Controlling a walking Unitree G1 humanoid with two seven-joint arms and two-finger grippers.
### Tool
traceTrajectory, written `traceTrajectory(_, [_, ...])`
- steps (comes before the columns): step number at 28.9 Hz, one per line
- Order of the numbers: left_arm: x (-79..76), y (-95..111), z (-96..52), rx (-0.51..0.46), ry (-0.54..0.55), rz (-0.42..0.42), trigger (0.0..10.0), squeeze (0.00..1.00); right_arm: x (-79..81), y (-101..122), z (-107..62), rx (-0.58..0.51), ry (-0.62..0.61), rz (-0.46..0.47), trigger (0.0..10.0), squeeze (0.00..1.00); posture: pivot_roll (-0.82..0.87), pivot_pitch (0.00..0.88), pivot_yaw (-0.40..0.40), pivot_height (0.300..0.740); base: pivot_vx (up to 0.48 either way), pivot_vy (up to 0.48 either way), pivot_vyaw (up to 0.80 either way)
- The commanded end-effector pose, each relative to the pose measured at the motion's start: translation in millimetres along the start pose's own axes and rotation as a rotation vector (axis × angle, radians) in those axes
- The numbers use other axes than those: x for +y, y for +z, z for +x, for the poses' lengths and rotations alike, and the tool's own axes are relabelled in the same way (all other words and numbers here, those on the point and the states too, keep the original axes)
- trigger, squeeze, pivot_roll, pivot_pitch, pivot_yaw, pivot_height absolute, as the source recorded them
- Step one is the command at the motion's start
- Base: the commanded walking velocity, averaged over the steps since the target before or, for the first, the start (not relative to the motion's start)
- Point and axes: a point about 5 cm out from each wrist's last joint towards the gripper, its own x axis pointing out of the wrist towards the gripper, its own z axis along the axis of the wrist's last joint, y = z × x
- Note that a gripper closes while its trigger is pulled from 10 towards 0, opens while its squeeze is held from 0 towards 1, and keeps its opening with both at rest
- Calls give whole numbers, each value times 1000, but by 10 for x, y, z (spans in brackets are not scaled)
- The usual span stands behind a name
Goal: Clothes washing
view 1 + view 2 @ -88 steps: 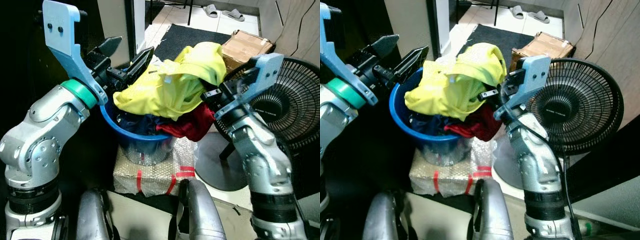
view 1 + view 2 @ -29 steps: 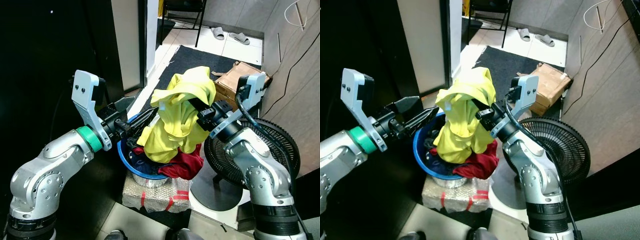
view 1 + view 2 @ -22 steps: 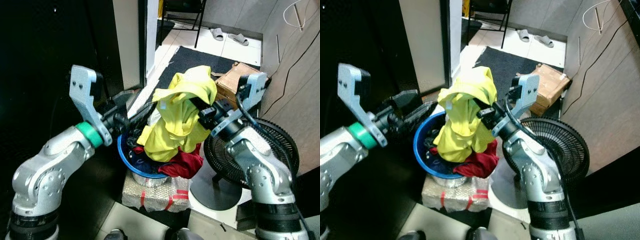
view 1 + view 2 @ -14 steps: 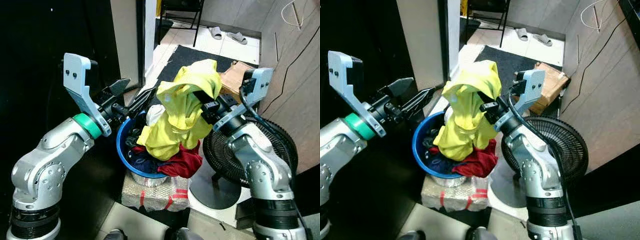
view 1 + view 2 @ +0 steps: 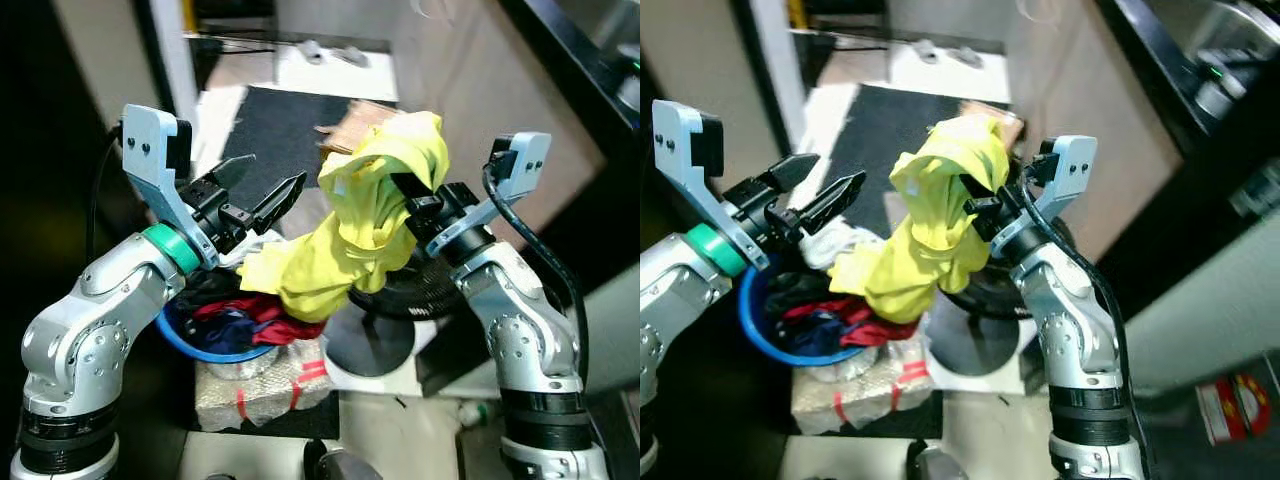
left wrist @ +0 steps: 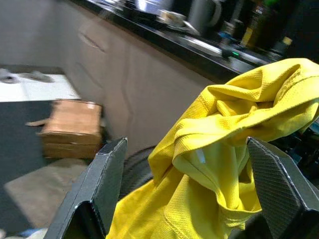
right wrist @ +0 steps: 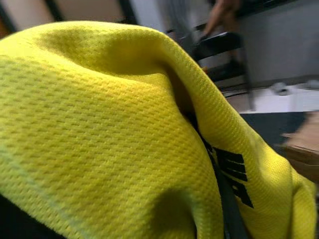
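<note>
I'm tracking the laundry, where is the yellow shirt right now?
In the left eye view the yellow shirt hangs from the right gripper, right of the open left gripper, its tail trailing toward the blue basin.

Bright yellow mesh-knit shirt (image 5: 365, 235), black block lettering on the cloth in the right wrist view. Blue basin (image 5: 190, 345) below, holding dark red and navy clothes (image 5: 240, 318) plus a white piece. Black fan (image 5: 415, 290) on a black round base. Clear bubble-wrapped bundle (image 5: 260, 385) with red tape stripes under the basin. Brown cardboard box (image 6: 72, 127) on a dark grey mat (image 5: 265, 120). Silver arms, pale blue wrist plates, green collar on the left wrist, black fingers on left gripper (image 5: 262, 190) and right gripper (image 5: 978, 210).
</note>
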Motion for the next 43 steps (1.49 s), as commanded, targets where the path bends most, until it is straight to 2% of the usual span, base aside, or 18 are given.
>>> traceTrajectory(1, [-7,-15,7,8,-8,-2,10000,0,-5,50,2,-34,-9,2,10000,0,32,58,-10,740,0,0,-800])
traceTrajectory(43, [4,32,24,-1,-28,-3,10000,0,53,119,47,-95,7,42,10000,0,41,47,3,740,0,0,-800])
